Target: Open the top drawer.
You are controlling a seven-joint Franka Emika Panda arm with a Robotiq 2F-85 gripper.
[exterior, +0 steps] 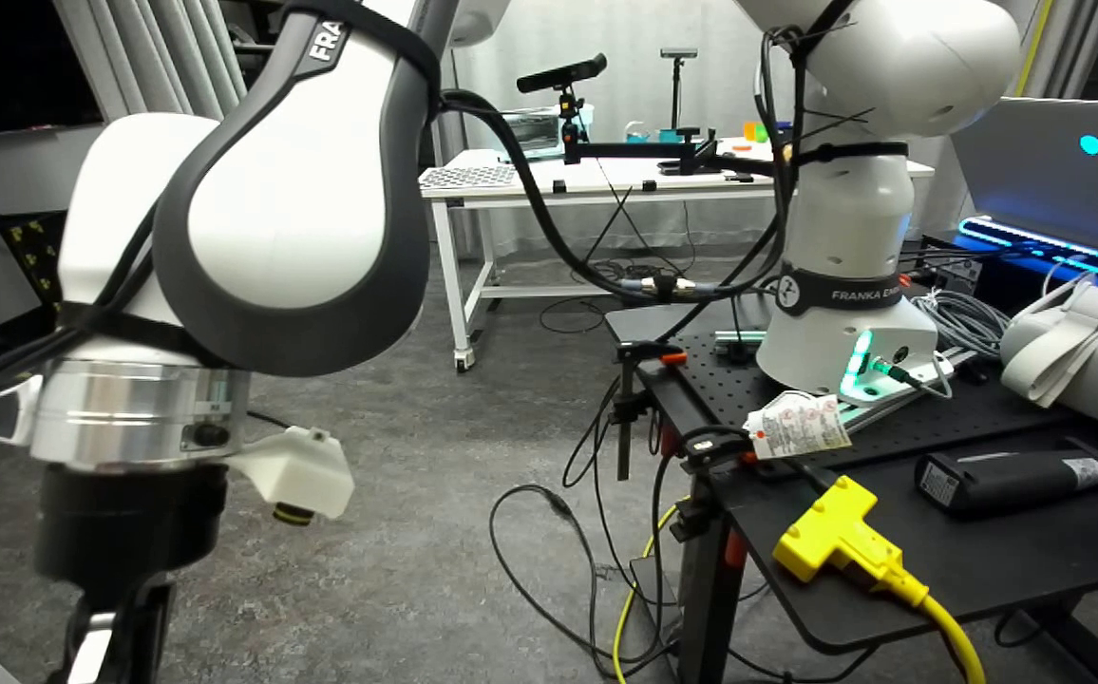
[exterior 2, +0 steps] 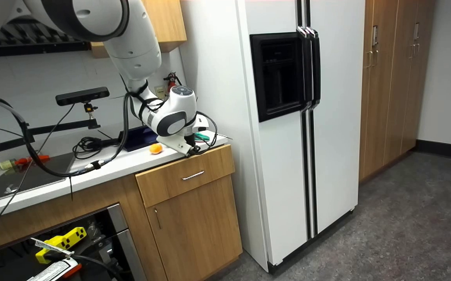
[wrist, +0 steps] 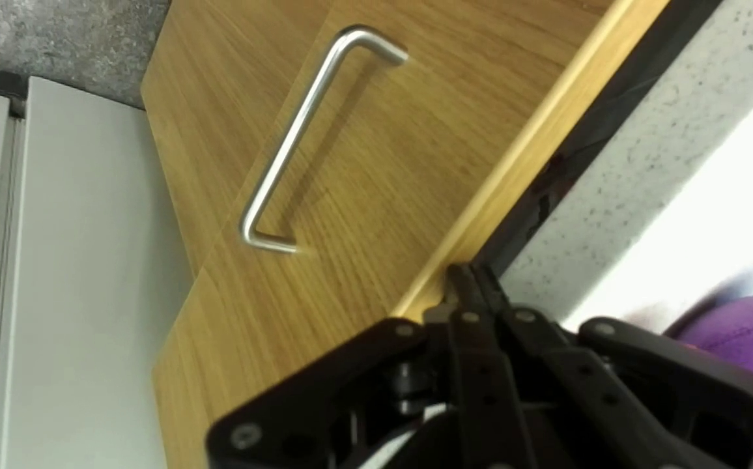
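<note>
Wooden top drwr (wrist: 383, 176) is ajar w/ 1 handle (wrist: 293, 135), 1 gripper (wrist: 474, 277) clenched beside rim (wrist: 527, 156).

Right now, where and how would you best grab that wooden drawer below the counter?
I'd probably take the drawer by the middle of its metal bar handle, from the front, pinching above and below: it runs sideways and stands off the drawer's face, leaving room behind. The shut pincer, by the top edge, would have to open first.

- In an exterior view I see the white countertop (exterior 2: 143, 158).
- On it, an orange round object (exterior 2: 155, 148).
- From this, ten o'clock: dark blue bin (exterior 2: 137, 139).
- Nine o'clock: coiled black cable (exterior 2: 89, 143).
- Near three: green object (exterior 2: 201, 136).
</note>
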